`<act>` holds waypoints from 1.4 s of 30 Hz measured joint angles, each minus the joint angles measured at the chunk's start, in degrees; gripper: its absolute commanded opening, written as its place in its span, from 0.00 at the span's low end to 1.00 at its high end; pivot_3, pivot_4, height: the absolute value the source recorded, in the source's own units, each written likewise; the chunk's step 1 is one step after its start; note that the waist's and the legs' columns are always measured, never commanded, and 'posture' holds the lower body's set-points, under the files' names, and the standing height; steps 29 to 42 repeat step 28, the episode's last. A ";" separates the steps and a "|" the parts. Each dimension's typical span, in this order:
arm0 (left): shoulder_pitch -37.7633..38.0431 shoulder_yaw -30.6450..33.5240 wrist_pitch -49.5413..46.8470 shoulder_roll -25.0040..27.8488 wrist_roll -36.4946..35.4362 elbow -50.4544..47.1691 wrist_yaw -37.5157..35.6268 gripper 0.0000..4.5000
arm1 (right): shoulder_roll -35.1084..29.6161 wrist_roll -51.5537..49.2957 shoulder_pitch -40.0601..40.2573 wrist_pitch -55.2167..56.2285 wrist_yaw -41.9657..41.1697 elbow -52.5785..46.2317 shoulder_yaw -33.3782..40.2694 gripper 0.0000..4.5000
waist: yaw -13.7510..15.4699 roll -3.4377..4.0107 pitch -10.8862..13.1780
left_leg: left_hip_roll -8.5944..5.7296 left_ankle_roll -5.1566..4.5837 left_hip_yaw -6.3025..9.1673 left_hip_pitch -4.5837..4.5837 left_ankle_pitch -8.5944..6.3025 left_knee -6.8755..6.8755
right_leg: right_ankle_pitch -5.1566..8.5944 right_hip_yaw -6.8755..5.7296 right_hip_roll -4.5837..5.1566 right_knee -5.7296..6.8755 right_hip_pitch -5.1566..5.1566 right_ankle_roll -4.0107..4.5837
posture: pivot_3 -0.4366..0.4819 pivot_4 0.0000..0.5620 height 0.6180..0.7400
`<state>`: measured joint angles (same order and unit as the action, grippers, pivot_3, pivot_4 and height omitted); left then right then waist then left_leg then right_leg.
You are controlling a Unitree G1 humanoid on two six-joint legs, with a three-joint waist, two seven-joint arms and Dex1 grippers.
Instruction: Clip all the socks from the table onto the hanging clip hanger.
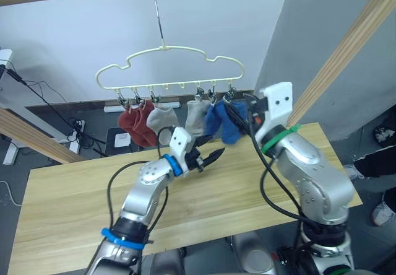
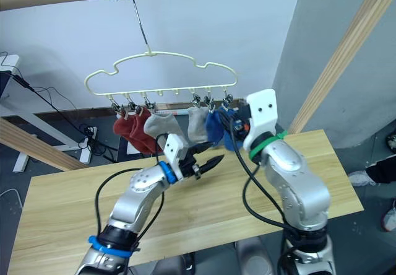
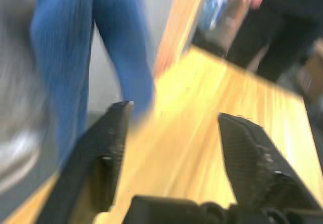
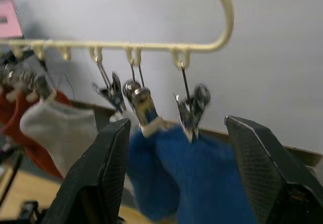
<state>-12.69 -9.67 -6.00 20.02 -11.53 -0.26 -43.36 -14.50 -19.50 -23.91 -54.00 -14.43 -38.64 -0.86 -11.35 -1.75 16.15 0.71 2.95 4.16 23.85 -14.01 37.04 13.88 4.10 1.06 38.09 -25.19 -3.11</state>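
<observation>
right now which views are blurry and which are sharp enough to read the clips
Left wrist view: heavy motion smear; the blue sock and table are streaked. Right wrist view: mildly soft, but the clips on the clip hanger are readable. Left and right eye views: sharp, even lighting, all six socks distinct.

The right gripper (image 4: 176, 173) is partly hidden in both head views behind its own white wrist housing (image 1: 276, 104). The rightmost blue sock (image 1: 232, 121) is partly covered by that wrist and its cables. The left wrist view is motion-blurred: a blue sock (image 3: 121, 47) and a person (image 3: 272, 27) at the far right edge show without detail.
</observation>
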 measured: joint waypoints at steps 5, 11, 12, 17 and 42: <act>6.51 2.02 1.76 7.93 -0.39 -4.87 -4.26 1.00 | -11.10 -4.67 0.77 0.34 -9.79 0.03 2.68 0.90 | -0.06 0.00 0.00 | 0.02 0.00 -0.06 -0.02 0.00 -0.04 | 0.01 0.03 0.00 -0.10 0.01 -0.01 | 0.19 0.43 1.00; 11.86 12.92 -1.70 15.47 -5.83 -11.84 -4.96 1.00 | -21.66 -6.64 0.13 5.72 -21.13 4.02 3.00 0.99 | 0.35 -0.02 -0.03 | 0.00 -0.03 -0.08 0.00 0.02 0.02 | 0.15 0.03 0.04 -0.11 0.05 -0.27 | 0.24 0.39 1.00; 12.81 14.83 -2.87 16.91 -6.73 -13.04 -5.03 1.00 | -23.57 -6.65 0.04 6.74 -23.03 4.92 3.08 0.99 | 0.46 -0.03 -0.03 | 0.00 -0.03 -0.08 0.00 0.02 0.03 | 0.15 0.02 0.05 -0.12 0.05 -0.26 | 0.25 0.38 1.00; 16.68 22.94 -11.50 22.94 -12.60 -17.71 -5.72 1.00 | -31.09 -6.53 -0.33 13.36 -32.76 9.64 2.88 0.99 | 0.85 -0.07 -0.07 | 0.02 -0.03 -0.08 -0.01 0.01 0.00 | 0.10 -0.01 0.03 -0.08 0.02 -0.18 | 0.31 0.34 1.00; 20.17 32.67 -19.94 29.68 -10.85 -15.59 -2.51 1.00 | -37.76 -4.30 -3.02 26.86 -45.39 22.54 2.96 0.99 | 3.32 -0.20 -0.28 | 0.02 0.00 -0.15 -0.03 0.03 0.07 | -0.03 -0.03 0.08 -0.05 0.02 0.04 | 0.36 0.28 1.00</act>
